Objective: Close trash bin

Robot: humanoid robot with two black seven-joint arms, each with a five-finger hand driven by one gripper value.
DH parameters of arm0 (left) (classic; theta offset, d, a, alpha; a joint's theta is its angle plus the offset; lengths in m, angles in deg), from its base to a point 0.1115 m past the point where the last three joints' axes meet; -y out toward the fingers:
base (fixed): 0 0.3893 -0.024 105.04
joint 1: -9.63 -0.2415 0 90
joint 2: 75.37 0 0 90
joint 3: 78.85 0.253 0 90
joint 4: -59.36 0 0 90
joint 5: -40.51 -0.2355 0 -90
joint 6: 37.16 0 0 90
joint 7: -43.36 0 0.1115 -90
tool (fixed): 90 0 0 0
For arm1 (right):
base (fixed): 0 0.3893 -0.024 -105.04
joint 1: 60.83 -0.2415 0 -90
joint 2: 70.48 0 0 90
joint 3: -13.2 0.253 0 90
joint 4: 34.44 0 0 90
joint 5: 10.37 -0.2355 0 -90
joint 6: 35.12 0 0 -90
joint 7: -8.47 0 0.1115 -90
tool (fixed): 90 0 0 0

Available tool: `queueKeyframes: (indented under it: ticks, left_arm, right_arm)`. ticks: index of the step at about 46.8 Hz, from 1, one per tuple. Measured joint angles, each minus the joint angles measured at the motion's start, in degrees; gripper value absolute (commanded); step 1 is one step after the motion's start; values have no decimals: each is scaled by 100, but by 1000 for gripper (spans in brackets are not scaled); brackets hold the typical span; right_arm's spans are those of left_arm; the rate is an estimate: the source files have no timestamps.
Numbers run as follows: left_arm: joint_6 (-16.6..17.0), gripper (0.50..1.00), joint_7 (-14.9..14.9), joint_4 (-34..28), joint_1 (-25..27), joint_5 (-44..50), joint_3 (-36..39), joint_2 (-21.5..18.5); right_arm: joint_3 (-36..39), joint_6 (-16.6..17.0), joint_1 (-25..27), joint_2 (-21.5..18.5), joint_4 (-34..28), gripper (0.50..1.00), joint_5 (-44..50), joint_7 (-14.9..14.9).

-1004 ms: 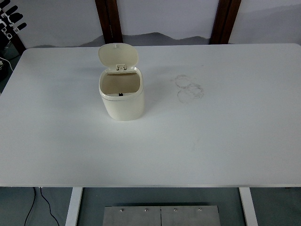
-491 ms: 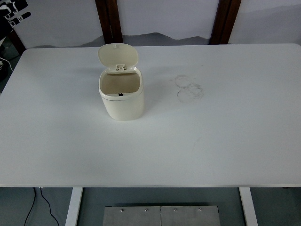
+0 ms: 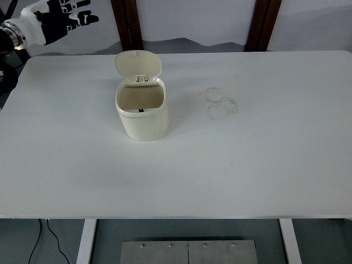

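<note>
Change since earlier: left hand has come further in from the upper left corner; half a second ago only a small part of it showed at that corner. Nothing on the table has shifted.
Left hand: black fingers spread and pointing right, holding nothing; it hangs beyond the table's far left corner, well apart from the bin.
Trash bin: cream trash bin stands upright on the white table, left of centre and toward the far half.
Lid: lid is hinged at the bin's far rim and stands raised, so the mouth is open; the brownish inside shows.
Open room: bare table lies on every side of the bin, widest to the right and toward the near edge; the space between hand and lid is free.
Edges: near edge runs along the bottom of the view, far edge behind the bin, right end reaches the picture's side.
Cut off: left arm is cropped by the picture's edge at the wrist; the bin's floor cannot be made out.
Other things: faint ring marks on the tabletop to the bin's right; two dark wooden posts behind the far edge; a metal plate below the near edge.
</note>
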Motion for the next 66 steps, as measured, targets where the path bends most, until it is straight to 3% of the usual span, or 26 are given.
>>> queueKeyframes:
  ticks: [16,30,49,66]
  left_arm:
    - [-33,1000,6,16,422,-438,45,554]
    - [-8,1000,1,15,414,-838,70,1125]
    - [-65,1000,-33,-193,544,-1264,308,1130]
    - [-20,1000,-1040,-777,809,-1176,314,737]
  right_arm:
    - [0,4,1,0,0,995,0,0]
    - [0,2,1,0,0,995,0,0]
    - [-3,0,2,0,0,995,-9,10]
    - [-5,1,1,0,0,995,-9,9]
